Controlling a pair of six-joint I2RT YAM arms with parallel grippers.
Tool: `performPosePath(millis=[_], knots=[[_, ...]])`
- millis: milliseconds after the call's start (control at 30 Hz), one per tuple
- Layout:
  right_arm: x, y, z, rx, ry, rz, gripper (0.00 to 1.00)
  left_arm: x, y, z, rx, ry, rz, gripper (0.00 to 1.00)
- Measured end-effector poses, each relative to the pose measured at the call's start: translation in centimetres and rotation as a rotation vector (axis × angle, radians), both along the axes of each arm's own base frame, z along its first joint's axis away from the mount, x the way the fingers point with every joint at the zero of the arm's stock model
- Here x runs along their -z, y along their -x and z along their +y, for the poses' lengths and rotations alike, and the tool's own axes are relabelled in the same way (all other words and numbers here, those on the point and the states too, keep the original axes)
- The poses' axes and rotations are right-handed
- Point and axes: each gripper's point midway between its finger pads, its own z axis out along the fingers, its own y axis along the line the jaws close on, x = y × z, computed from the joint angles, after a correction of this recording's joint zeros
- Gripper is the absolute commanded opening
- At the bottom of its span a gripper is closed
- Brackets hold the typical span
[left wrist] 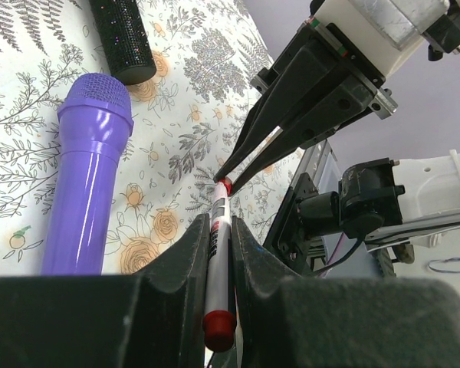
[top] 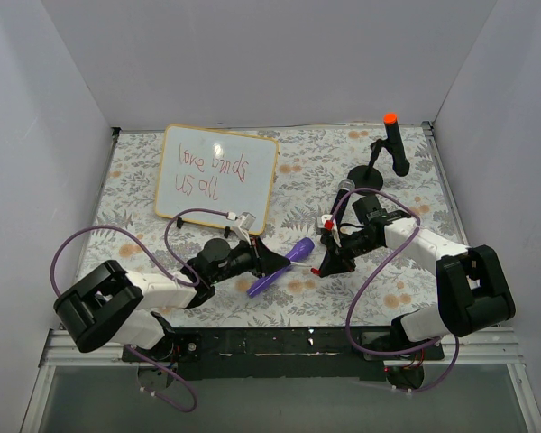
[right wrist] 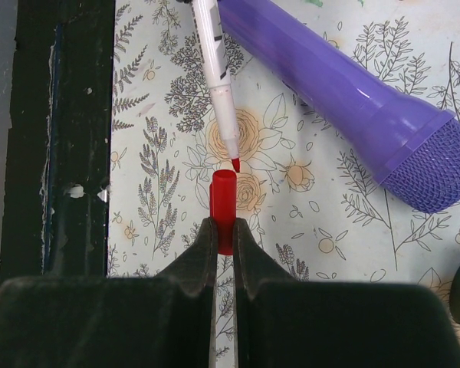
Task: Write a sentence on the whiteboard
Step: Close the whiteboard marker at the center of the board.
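Your left jaws clamp a white-barrelled red marker pen (left wrist: 217, 249). Your right jaws pinch a red plastic cap (right wrist: 223, 192), with the pen tip just short of its mouth. A purple toy microphone (right wrist: 345, 84) lies beside them. The wood-framed whiteboard (top: 234, 194) stands back-left on the floral desk (top: 307, 176), and its red handwritten sentence (top: 203, 171) seemingly reads "love binds us all".

Purple microphone (left wrist: 84, 176) beside left pincer (left wrist: 220, 227)

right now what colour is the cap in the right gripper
Red. The cap shows best in the right wrist view.
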Motion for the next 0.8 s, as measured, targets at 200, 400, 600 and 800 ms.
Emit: performPosePath(millis=[200,400,600,800], knots=[[-0.04,0.03,0.03,-0.001,-0.003,0.001,0.01,0.29,-0.01,-0.03,0.001,-0.009,0.004,0.0],[-0.04,0.03,0.03,-0.001,-0.003,0.002,0.01,0.47,0.02,0.0,0.002,-0.016,0.005,0.0],[-0.04,0.03,0.03,-0.001,-0.003,0.002,0.01,0.47,0.11,-0.02,0.007,-0.016,0.006,0.0],[-0.04,0.03,0.03,0.0,-0.002,0.002,0.01,0.49,0.19,-0.08,0.013,-0.016,0.007,0.0]])
